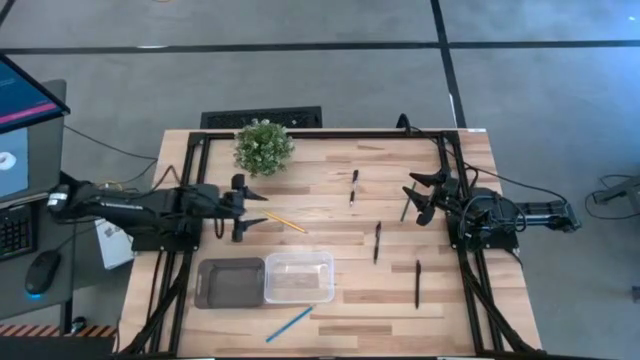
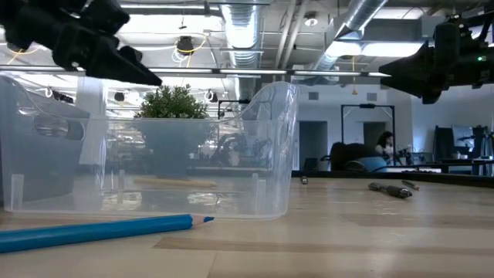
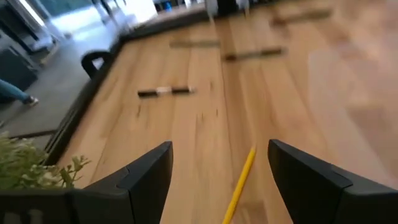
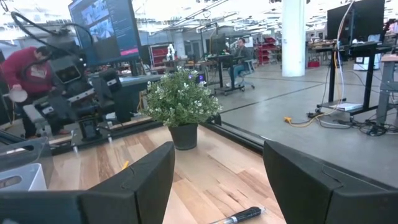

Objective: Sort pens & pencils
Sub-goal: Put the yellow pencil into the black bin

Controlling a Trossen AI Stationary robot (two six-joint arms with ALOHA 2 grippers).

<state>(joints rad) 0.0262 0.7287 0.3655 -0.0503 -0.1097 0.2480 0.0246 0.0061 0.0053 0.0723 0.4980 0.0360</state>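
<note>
left gripper (image 1: 240, 207) jaws apart, empty; yellow pencil (image 1: 285, 221) just ahead of its tips; blue pencil (image 1: 289, 324) lies well off, past the clear bin (image 1: 299, 277); right gripper (image 1: 421, 198) jaws apart, empty; black pens (image 1: 377, 241) scattered between both grippers
</note>
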